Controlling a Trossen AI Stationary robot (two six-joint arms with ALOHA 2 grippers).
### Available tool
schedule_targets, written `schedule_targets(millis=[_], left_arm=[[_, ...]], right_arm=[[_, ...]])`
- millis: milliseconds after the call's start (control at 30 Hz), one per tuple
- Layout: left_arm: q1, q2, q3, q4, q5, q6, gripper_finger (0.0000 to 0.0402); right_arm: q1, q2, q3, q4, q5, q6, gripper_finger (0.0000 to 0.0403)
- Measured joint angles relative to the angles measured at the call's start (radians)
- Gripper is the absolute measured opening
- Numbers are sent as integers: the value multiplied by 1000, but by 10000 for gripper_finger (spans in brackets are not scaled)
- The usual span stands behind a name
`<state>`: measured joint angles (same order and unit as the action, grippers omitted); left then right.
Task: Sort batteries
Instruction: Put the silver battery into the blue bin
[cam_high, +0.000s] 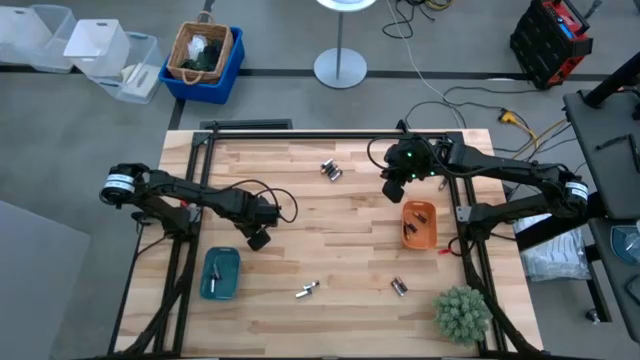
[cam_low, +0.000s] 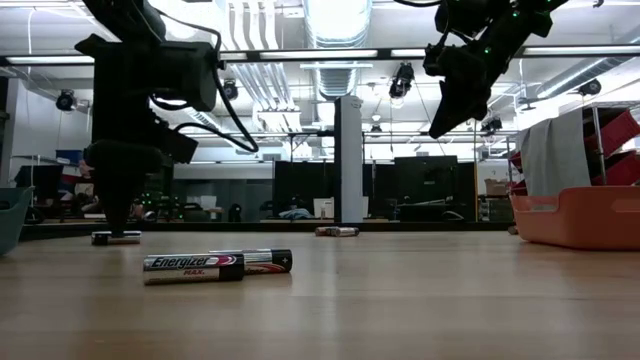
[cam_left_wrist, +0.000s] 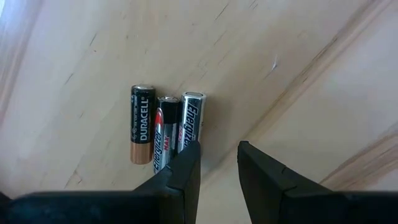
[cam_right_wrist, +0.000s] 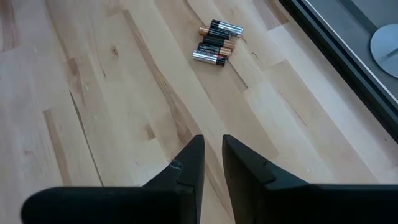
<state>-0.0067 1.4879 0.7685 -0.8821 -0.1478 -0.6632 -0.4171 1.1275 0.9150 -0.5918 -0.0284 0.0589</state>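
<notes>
Wooden table (cam_high: 340, 240): left pincer (cam_high: 258, 240), slightly spread, empty, left of centre; batteries (cam_high: 307, 290) scattered in clusters centre and lower frame, judged rigid, smooth, roll-prone, best gripped mid-barrel; right pincer (cam_high: 392, 190) narrowly parted, empty, upper right.

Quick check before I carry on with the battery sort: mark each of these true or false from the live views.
1. The left pincer holds a battery. False: nothing is between its fingers; three batteries lie on the wood beside it.
2. The orange tray sits on the right arm's side. True.
3. The teal tray sits at the table's far edge. False: near edge, left side.
4. The right pincer is above the table, clear of the wood. True.
</notes>
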Motion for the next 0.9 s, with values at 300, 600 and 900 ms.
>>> schedule_targets(millis=[300,600,900], left_arm=[[0,0,-11,7,0,0,87],[0,0,-11,10,0,0,87],[0,0,-11,10,-1,-3,87]], right_arm=[[0,0,0,1,0,-1,54],[0,0,0,2,0,-3,44],[0,0,0,5,0,-3,48]])
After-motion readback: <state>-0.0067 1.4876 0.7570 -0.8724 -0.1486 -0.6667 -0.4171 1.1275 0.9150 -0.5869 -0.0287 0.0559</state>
